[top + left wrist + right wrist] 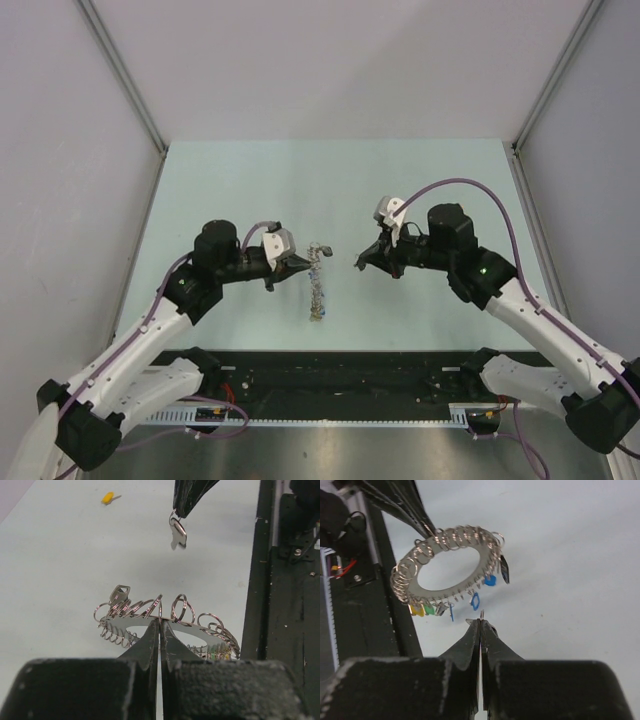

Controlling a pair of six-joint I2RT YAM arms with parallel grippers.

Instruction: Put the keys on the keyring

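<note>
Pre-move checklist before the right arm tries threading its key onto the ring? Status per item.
1. Left gripper clamped on the large metal keyring, a flat ring crowded with silver loops and coloured tags: ok.
2. Right gripper shut on the small silver key, which hangs from its tips: ok.
3. Key meeting the keyring: not ok, a clear gap separates them.
4. Free loop facing the key: cannot tell.
5. Yellow-tagged key on the keyring: not ok, it lies loose on the pale table.
6. Black oblong tag at the keyring's edge, threaded on: ok.
</note>
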